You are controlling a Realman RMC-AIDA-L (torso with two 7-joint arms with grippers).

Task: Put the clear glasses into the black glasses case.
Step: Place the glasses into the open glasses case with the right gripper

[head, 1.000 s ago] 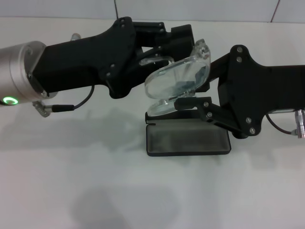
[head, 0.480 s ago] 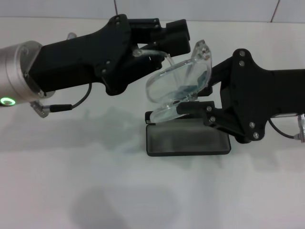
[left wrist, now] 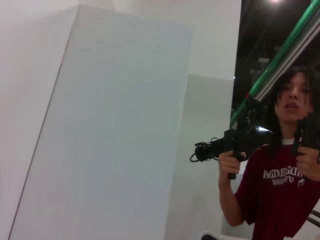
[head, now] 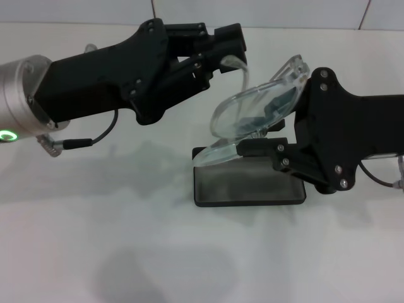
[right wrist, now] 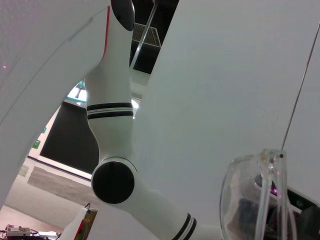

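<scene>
The clear glasses (head: 252, 113) hang tilted in the air above the black glasses case (head: 249, 186), which lies open on the white table with its grey lining up. My right gripper (head: 268, 129) comes in from the right and is shut on the lens, one finger under it and one behind it. My left gripper (head: 218, 50) reaches in from the left, shut on the tip of one thin clear arm (head: 238, 63) that arcs back to the lens. The right wrist view shows the glasses (right wrist: 250, 200) close up. Neither object appears in the left wrist view.
The white table (head: 126, 240) spreads in front of and left of the case. A cable (head: 95, 140) hangs under my left arm. The left wrist view shows white wall panels (left wrist: 110, 125) and a person (left wrist: 285, 165) far off.
My right gripper has carried the glasses slightly to the right. The left gripper has stayed near its place, so the clear arm has swung out from the lens.
</scene>
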